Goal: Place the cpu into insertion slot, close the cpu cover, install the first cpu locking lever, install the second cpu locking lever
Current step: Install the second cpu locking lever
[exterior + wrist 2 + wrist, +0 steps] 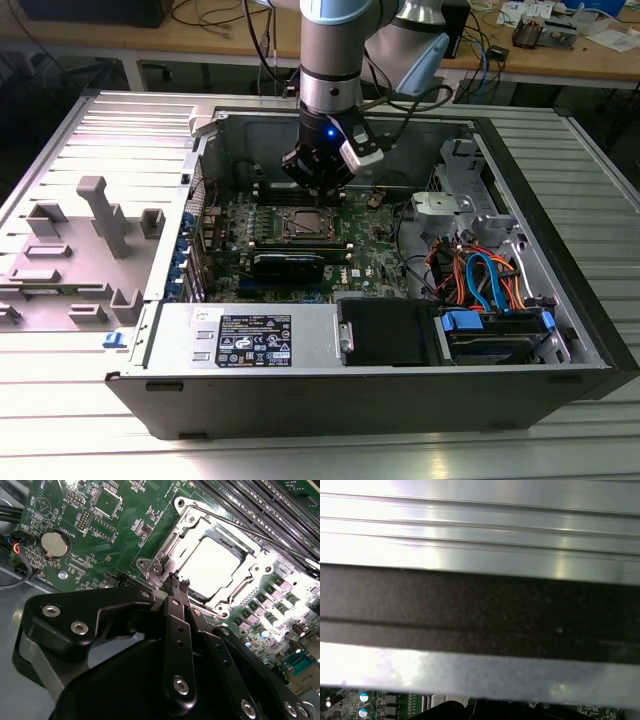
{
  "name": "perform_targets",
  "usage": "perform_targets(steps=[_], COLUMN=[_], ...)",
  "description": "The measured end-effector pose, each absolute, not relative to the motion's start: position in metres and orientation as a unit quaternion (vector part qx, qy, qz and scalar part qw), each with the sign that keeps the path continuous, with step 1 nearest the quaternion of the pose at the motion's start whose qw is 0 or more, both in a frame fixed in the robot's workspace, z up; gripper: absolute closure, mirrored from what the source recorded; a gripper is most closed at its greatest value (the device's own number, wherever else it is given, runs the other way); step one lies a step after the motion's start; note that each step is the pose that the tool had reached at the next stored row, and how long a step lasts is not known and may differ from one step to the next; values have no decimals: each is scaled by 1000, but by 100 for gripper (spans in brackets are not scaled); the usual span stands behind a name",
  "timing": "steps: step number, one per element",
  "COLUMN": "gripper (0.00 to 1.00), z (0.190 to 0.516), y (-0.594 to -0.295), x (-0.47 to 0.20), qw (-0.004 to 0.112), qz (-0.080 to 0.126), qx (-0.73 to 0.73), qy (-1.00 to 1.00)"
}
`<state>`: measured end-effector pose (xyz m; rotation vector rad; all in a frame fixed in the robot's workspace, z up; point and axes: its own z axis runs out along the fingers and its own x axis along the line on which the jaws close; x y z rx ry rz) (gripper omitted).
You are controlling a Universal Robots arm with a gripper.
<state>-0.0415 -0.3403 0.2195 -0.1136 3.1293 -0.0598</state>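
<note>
I see the cpu (216, 564) lying flat in the insertion slot (172, 542) on the green board (75, 510), with the cpu cover (252, 577) down around it. My gripper (179, 582) hangs just above the slot's edge, jaws pressed together, holding nothing.

Open computer case (560, 300) – grey fixture blocks (105, 215) alongside.

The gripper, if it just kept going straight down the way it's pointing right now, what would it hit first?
Probably the cpu cover. In the second wrist view the gripper, fingers together, points at the cover's silver frame edge, beside the cpu seated in its window. Depth is unclear, so contact may already exist.
</note>
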Motion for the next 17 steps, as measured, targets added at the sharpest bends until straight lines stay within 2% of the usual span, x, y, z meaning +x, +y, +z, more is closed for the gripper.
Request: perform_targets(steps=[17], gripper=[89], z=[220], y=[-345], x=[-42], qw=[5], qz=[-19], qx=[-36], qy=[999])
